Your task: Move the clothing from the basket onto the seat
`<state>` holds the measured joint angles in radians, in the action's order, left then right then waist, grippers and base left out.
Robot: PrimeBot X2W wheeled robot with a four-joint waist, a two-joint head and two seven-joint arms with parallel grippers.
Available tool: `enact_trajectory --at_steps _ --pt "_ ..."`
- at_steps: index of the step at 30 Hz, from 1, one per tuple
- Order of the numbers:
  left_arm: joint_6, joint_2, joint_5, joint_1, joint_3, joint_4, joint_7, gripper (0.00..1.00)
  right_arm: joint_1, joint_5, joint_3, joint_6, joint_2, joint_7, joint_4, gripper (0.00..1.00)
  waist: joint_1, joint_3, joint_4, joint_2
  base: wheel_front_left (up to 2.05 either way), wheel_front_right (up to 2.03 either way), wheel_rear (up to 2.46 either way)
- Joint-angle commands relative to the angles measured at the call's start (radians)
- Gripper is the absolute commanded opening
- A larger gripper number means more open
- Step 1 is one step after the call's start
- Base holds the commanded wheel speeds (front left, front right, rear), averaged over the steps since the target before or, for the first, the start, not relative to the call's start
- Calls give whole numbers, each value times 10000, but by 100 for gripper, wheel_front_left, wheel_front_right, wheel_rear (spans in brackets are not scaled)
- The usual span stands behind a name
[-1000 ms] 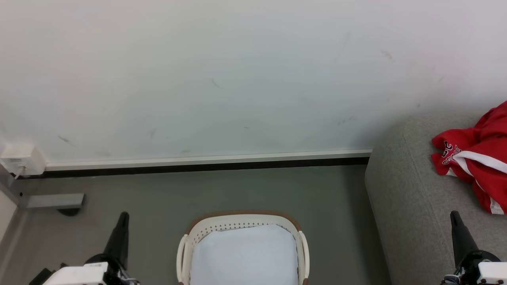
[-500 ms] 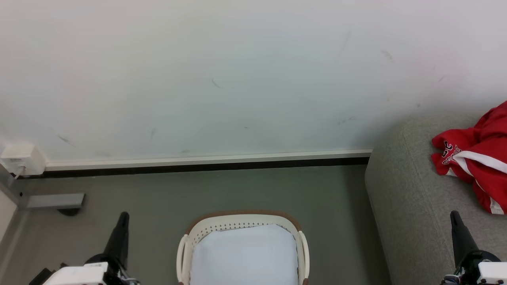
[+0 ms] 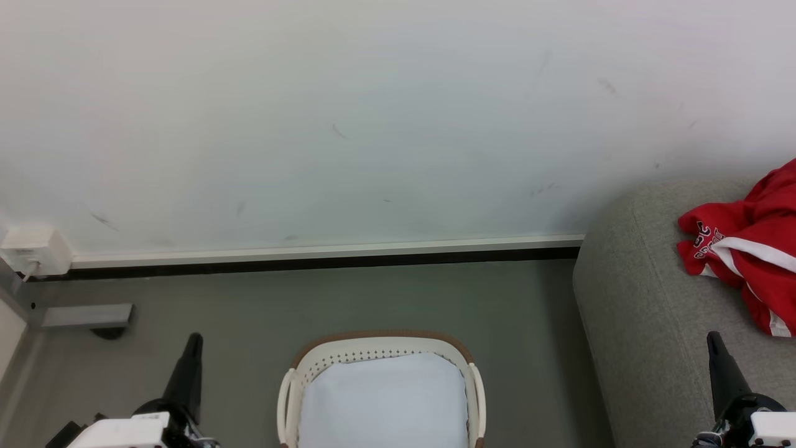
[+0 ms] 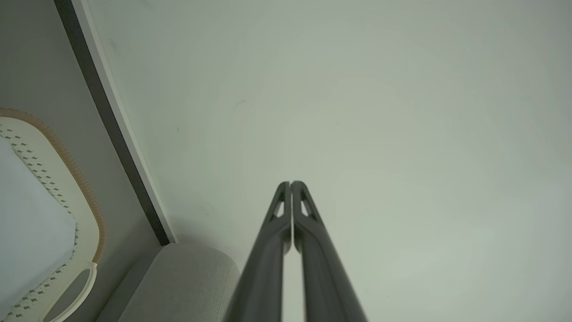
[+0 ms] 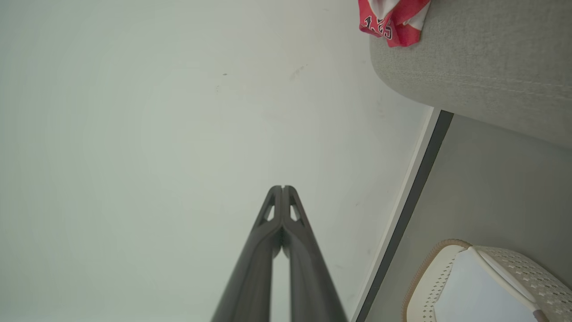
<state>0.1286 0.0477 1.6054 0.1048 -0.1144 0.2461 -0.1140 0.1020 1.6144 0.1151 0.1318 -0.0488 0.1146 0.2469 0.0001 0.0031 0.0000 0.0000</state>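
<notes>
- Lying on the seat (image 3: 647, 323), far right, was the red clothing (image 3: 746, 249).
- The basket (image 3: 379, 341) stood left of it.
- The left gripper (image 4: 290, 183) and right gripper (image 5: 282, 188) were closed, empty.

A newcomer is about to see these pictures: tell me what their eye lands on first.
The red clothing lies crumpled on the grey seat at the right edge. Below centre, the white basket stands on the floor, holding a pale lining. The left gripper and right gripper sit shut at the lower corners.
</notes>
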Motion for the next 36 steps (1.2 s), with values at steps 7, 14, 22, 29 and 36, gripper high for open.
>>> enact_trajectory --at_steps 7,14,22,29,36 --pt "49 48 141 78 5 -32 -37 0 117 -45 44 -21 -8 38 -51 0 -1 0 0 0 0 0 0" --pt "49 48 141 78 8 -32 -37 0 117 -45 44 -21 -8 38 -51 0 -1 0 0 0 0 0 0" --pt "47 48 141 78 5 -32 -37 0 117 -46 44 -21 -8 38 -51 0 -1 0 0 0 0 0 0" --pt "49 48 141 78 4 -32 -38 0 117 -46 43 -21 -9 38 -51 0 -1 0 0 0 0 0 0" --pt "49 48 141 78 7 -32 -37 0 117 -46 43 -21 -9 38 -51 0 -1 0 0 0 0 0 0"
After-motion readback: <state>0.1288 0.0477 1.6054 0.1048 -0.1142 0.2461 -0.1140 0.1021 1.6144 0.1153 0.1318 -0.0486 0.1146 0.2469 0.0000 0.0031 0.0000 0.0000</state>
